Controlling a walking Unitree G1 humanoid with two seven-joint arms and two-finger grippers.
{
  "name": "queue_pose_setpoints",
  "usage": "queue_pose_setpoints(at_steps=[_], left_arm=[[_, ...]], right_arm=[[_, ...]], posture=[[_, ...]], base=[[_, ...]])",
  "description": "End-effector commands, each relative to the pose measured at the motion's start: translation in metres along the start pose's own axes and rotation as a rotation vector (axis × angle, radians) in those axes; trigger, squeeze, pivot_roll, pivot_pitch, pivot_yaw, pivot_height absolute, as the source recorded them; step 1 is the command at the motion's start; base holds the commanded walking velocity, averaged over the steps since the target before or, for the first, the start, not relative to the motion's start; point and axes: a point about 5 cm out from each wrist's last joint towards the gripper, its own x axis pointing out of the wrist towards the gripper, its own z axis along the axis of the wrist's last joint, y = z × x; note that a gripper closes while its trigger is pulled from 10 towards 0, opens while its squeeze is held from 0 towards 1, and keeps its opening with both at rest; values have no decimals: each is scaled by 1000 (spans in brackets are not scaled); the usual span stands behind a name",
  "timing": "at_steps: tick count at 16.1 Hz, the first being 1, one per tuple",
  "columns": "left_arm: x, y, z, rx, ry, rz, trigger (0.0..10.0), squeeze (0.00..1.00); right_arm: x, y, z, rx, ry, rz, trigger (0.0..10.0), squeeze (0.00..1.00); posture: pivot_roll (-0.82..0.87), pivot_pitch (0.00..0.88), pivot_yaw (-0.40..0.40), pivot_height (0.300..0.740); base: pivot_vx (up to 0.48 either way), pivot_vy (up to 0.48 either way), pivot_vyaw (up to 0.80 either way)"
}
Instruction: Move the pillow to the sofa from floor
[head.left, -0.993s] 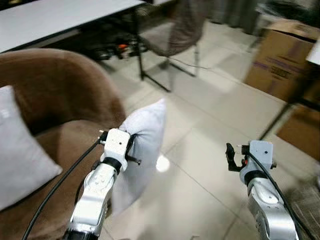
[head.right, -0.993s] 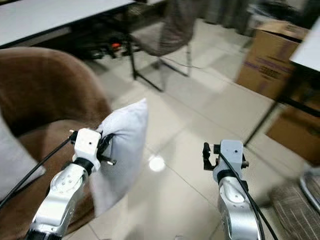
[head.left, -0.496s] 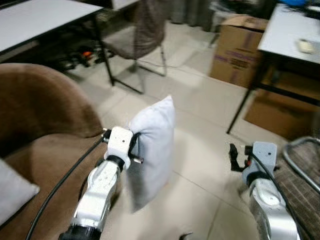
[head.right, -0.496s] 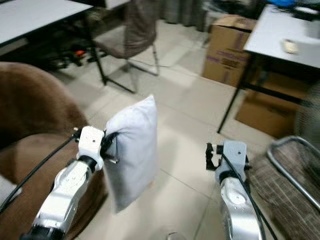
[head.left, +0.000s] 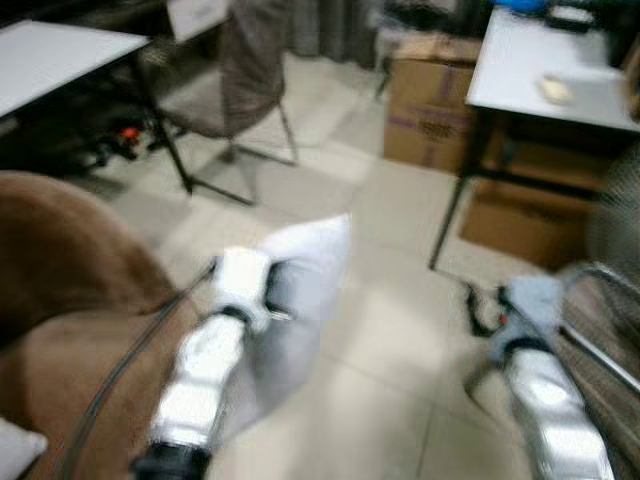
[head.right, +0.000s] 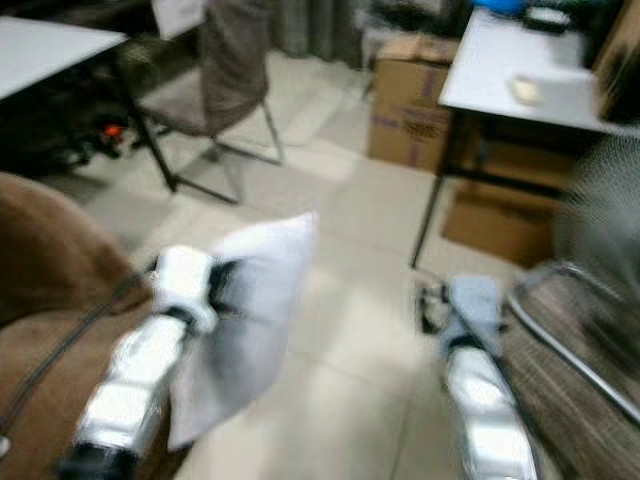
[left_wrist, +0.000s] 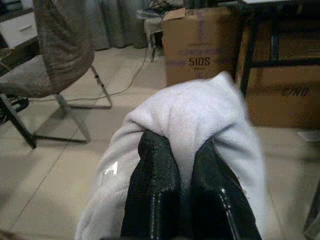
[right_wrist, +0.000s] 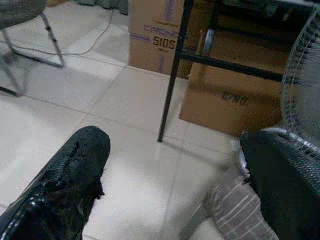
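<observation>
The left gripper (left_wrist: 182, 175) is clamped on a fold of the white pillow (head.left: 305, 285), which hangs off the floor beyond the fingertips, just beside the brown sofa (head.left: 70, 290) at the arm's outer side. The right gripper (right_wrist: 170, 170) holds nothing, its fingers spread wide above the tiled floor (right_wrist: 125, 95), facing cardboard boxes (right_wrist: 235, 100).

Head eyes look down (blurred); wrists share cardboard box (left_wrist: 200, 42).
</observation>
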Motion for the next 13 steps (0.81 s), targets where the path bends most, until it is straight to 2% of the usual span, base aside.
queue_pose_setpoints(at_steps=[1, 13], left_arm=[[-3, 17, 7, 22, -37, 52, 10000, 0], [-3, 12, 3, 6, -34, 26, 10000, 0]], right_arm=[[0, 12, 7, 21, -24, 35, 10000, 0], [-7, 10, 4, 30, -11, 26, 10000, 0]], posture=[[-59, 0, 64, 740], [-73, 0, 67, 740]], base=[[394, 0, -800], [397, 0, -800]])
